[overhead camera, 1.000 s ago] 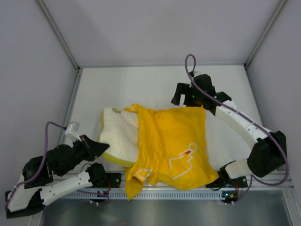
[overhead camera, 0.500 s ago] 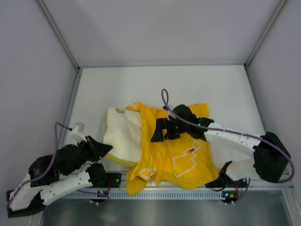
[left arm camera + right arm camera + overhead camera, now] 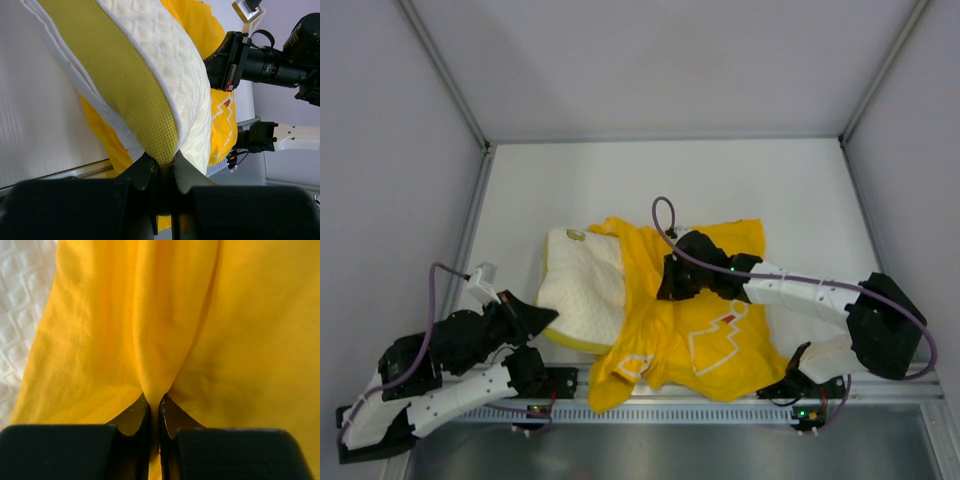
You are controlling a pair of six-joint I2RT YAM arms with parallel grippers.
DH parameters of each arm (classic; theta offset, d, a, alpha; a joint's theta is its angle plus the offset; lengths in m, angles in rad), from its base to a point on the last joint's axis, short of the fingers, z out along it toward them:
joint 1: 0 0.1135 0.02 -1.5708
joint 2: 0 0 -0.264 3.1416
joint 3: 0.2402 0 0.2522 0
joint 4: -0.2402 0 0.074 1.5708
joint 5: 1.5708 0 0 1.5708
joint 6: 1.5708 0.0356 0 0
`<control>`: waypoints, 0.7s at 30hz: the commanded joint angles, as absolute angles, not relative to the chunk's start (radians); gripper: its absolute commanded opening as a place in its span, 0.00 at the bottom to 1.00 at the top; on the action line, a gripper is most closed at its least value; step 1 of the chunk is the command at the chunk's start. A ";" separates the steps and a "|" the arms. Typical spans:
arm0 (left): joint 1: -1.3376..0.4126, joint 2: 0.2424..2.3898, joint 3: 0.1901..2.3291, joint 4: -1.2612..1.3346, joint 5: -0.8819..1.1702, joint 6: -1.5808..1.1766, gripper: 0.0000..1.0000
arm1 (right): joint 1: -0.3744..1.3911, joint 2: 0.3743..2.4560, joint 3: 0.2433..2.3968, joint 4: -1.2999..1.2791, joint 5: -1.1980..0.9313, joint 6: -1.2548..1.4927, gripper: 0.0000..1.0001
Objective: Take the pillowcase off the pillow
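The pillow [image 3: 580, 285] is gripped at its left edge by the left fingers [image 3: 142, 171], and a pillowcase [image 3: 645, 320] fold by the right fingers [image 3: 131, 419]. A steady rightward pull is called for next.

One pillow [image 3: 582, 285] is counted, and one pillowcase [image 3: 665, 340]. Two white outline prints [image 3: 715, 335] are made out on the yellow cloth. One table [image 3: 620, 180] is seen. Two arms are counted, the left arm [image 3: 450, 385] and the right arm [image 3: 800, 292], with two claws, the left claw [image 3: 162, 162] and the right claw [image 3: 155, 405]. Two purple cables [image 3: 660, 215] are counted, one per arm.
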State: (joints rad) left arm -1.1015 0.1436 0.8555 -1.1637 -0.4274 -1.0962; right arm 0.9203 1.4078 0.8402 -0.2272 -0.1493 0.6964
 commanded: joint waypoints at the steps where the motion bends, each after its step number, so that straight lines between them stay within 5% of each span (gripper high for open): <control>1: -1.103 0.146 0.926 -1.078 -0.443 -1.075 0.00 | 0.911 1.327 0.887 -0.304 0.021 0.666 0.03; 7: -1.101 0.115 0.974 -1.081 -0.479 -1.055 0.00 | 0.845 1.162 0.839 -0.457 0.210 0.655 0.00; 14: -1.101 0.107 1.017 -1.126 -0.502 -1.054 0.00 | 0.618 0.794 0.795 -0.604 0.170 0.626 0.00; 21: -1.097 0.084 1.126 -1.181 -0.528 -1.040 0.00 | 0.405 0.729 0.905 -0.761 0.115 0.528 0.00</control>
